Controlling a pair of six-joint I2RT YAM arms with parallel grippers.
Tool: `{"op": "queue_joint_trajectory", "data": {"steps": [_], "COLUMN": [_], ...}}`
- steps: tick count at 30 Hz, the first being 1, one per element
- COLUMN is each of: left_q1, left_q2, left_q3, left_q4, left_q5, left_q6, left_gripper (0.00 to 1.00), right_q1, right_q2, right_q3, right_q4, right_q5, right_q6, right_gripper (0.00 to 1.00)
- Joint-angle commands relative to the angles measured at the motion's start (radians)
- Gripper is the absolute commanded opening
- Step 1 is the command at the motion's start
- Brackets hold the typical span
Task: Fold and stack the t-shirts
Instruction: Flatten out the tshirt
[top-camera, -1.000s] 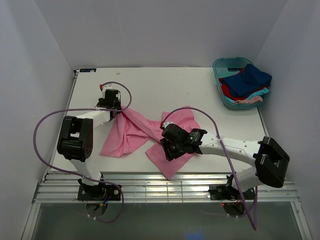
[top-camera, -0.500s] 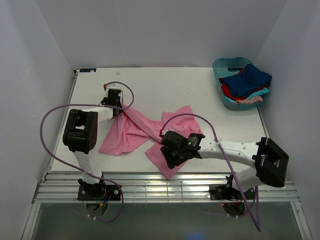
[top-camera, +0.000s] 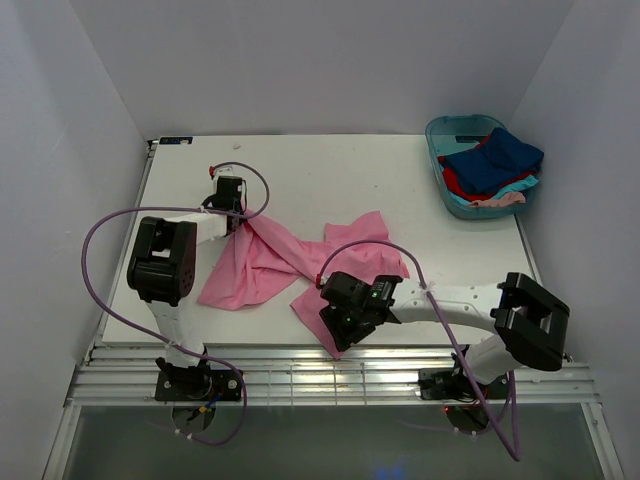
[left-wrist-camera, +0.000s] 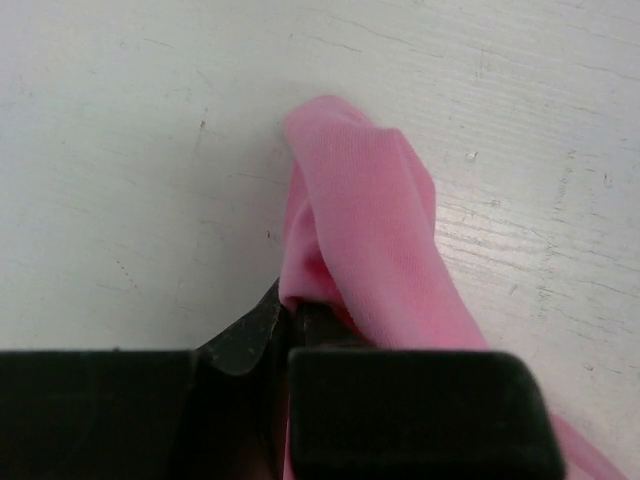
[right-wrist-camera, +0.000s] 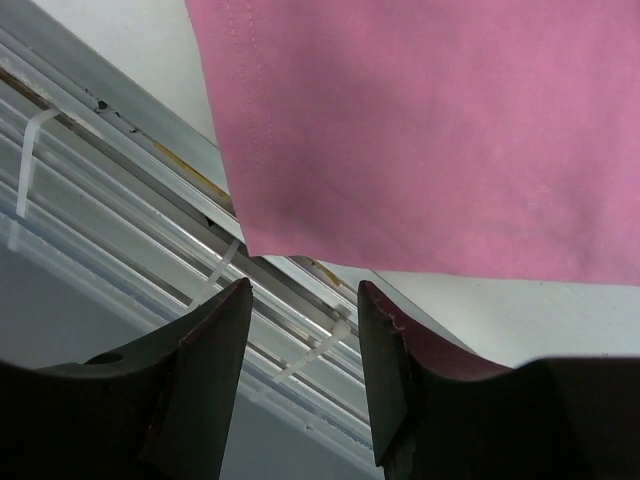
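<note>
A pink t-shirt (top-camera: 262, 262) lies crumpled and spread out on the white table. My left gripper (top-camera: 234, 222) is at the shirt's far left end, shut on a bunched fold of the pink cloth (left-wrist-camera: 365, 220); in the left wrist view the left gripper (left-wrist-camera: 292, 318) has that fold pinched between its jaws. My right gripper (top-camera: 336, 336) hovers open over the shirt's near corner by the table's front edge. In the right wrist view the right gripper (right-wrist-camera: 303, 292) has nothing between its fingers, and the pink hem corner (right-wrist-camera: 250, 240) lies just beyond the fingertips.
A teal tub (top-camera: 437, 135) at the back right holds a dark blue shirt (top-camera: 500, 155), a red one (top-camera: 452, 184), a turquoise one (top-camera: 515, 186) and a pale pink one (top-camera: 503, 200). Metal rails (top-camera: 300, 375) run along the table's near edge, right under the right gripper.
The left gripper has closed on the shirt's far left fold. The right gripper has slid down along the shirt to its near corner.
</note>
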Motion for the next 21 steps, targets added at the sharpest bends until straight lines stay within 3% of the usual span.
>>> {"op": "queue_joint_trajectory", "data": {"steps": [1,5,13,16,18,19,20,21], "left_q1": [-0.005,-0.003,-0.003,-0.005,-0.005,-0.005,-0.003,-0.003], "left_q2": [-0.038,-0.061,-0.103,-0.118,-0.129,-0.135,-0.141,-0.146], "left_q3": [-0.003,-0.018,-0.026,-0.03,-0.037,-0.037,-0.04,-0.041], "left_q4": [0.014,0.008,-0.024,-0.034,-0.04,-0.043,-0.048,-0.057], "left_q5": [-0.004,-0.016,-0.026,-0.027,-0.032,-0.032,-0.038,-0.041], "left_q6": [0.008,0.011,0.007,0.004,0.002,0.001,-0.001,-0.005], "left_gripper": [0.11,0.05,0.04,0.03,0.01,0.0,0.0,0.0], "right_q1": [0.009,0.012,0.015,0.017,0.018,0.02,0.02,0.021], "right_q2": [0.017,0.06,0.118,0.158,0.196,0.196,0.213,0.221], "right_q3": [-0.03,-0.04,-0.09,-0.106,-0.118,-0.119,-0.118,-0.119], "right_q4": [0.064,0.102,0.18,0.202,0.206,0.206,0.199,0.193], "right_q5": [-0.044,-0.025,0.094,0.127,0.153,0.162,0.173,0.194], "right_q6": [-0.024,-0.036,-0.024,-0.013,-0.002,0.002,0.013,0.019], "right_gripper": [0.53,0.53,0.52,0.44,0.2,0.2,0.08,0.08]}}
